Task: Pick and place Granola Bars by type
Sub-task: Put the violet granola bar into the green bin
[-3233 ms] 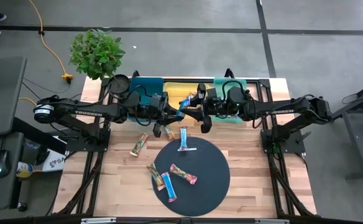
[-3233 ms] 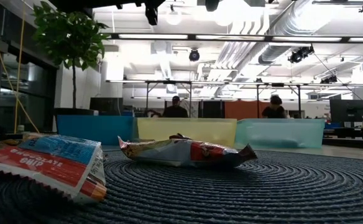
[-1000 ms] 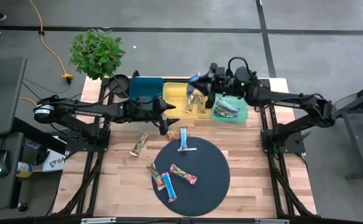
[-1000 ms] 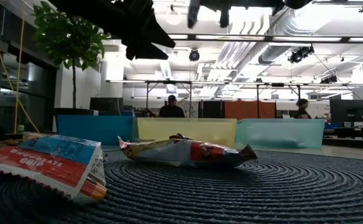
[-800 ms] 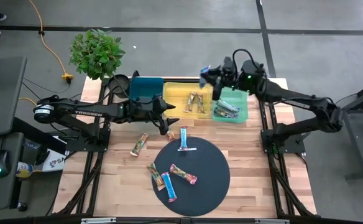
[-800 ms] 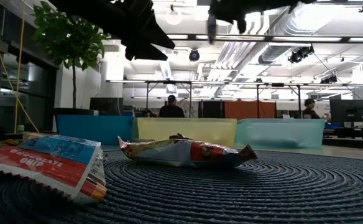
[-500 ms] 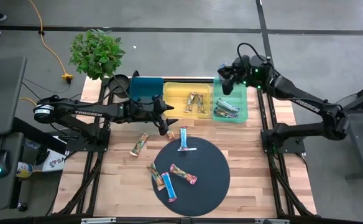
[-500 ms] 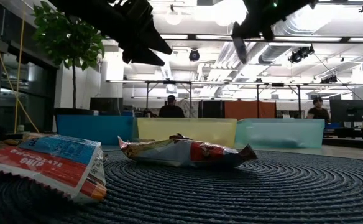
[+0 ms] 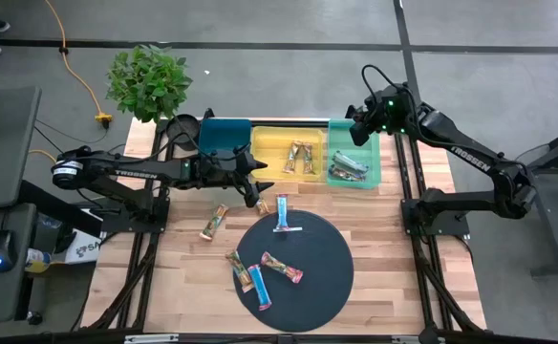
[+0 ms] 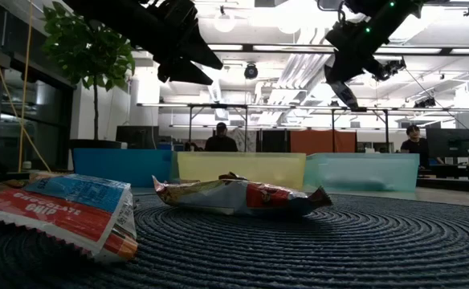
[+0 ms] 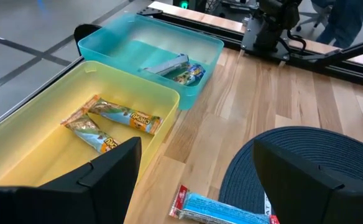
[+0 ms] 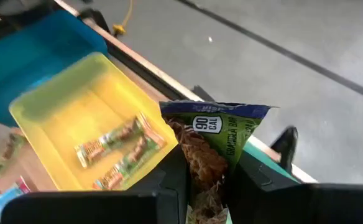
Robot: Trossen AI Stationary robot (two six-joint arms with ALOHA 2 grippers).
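Right gripper (image 12: 205,177): silvery green-purple wrapped granola bar (image 12: 214,134) pinched, carried across to the green plastic tray (image 9: 354,178) at 1 o'clock; release pending.
Left gripper (image 11: 194,168): jaws spread, empty.

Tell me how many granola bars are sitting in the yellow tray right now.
2. Both bars lie side by side near the middle of the yellow tray: one bar and the other bar next to it, touching at one end. None seems hidden.
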